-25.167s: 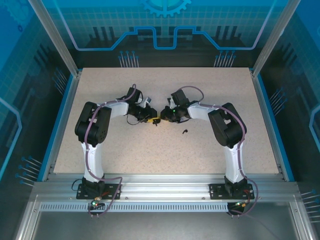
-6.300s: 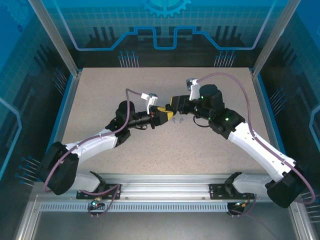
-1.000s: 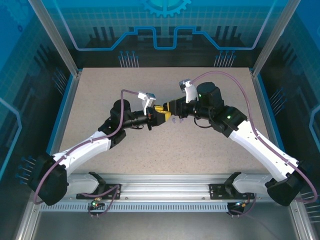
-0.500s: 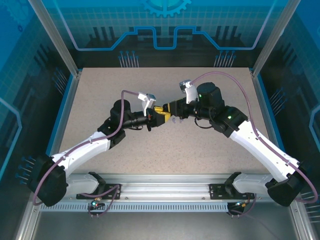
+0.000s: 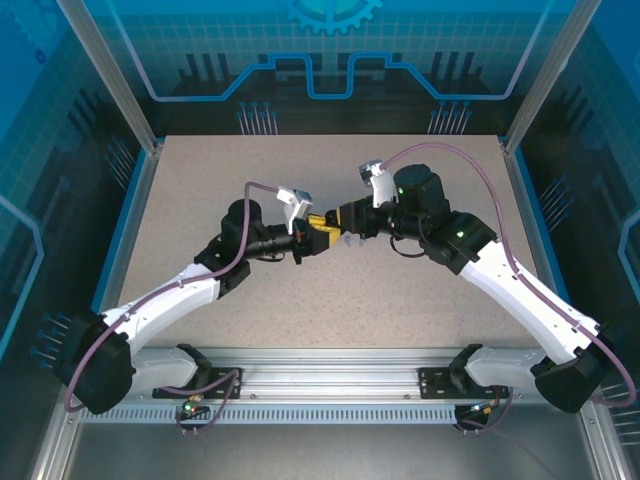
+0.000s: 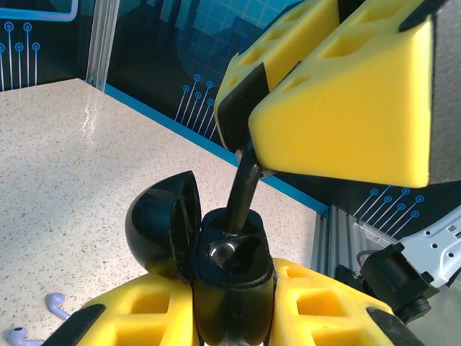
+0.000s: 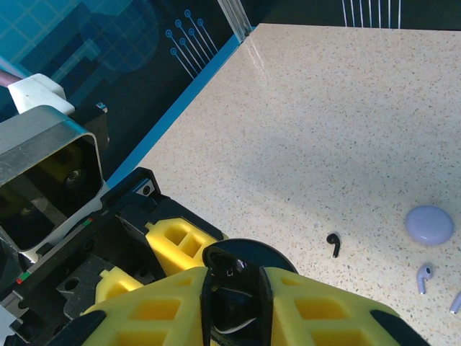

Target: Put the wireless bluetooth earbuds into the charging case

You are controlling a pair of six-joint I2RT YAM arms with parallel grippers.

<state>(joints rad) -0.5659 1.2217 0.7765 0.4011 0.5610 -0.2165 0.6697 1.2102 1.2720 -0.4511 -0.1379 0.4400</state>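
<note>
Above the middle of the table my two grippers meet tip to tip. My left gripper [image 6: 232, 321] [image 5: 312, 238] is shut on the black charging case [image 6: 232, 259], which stands upright with its lid [image 6: 155, 223] swung open to the left. My right gripper [image 7: 234, 306] [image 5: 343, 225] comes in from above, shut on a black earbud [image 6: 243, 189]. The earbud's stem reaches down into one of the case's wells. Another black earbud [image 7: 333, 244] lies loose on the table. Two pale lilac earbuds [image 7: 425, 277] [image 6: 57, 303] lie near it.
A closed round lilac case [image 7: 429, 224] rests on the speckled table [image 5: 400, 300] beside the lilac earbuds. A blue rim and dark walls with blue patterns border the table [image 5: 130, 220]. Both arms stretch diagonally from their bases at the near edge.
Over the last second both arms stay nearly still, with only the left gripper creeping slightly. Earlier the grippers were low over the middle of the table.
</note>
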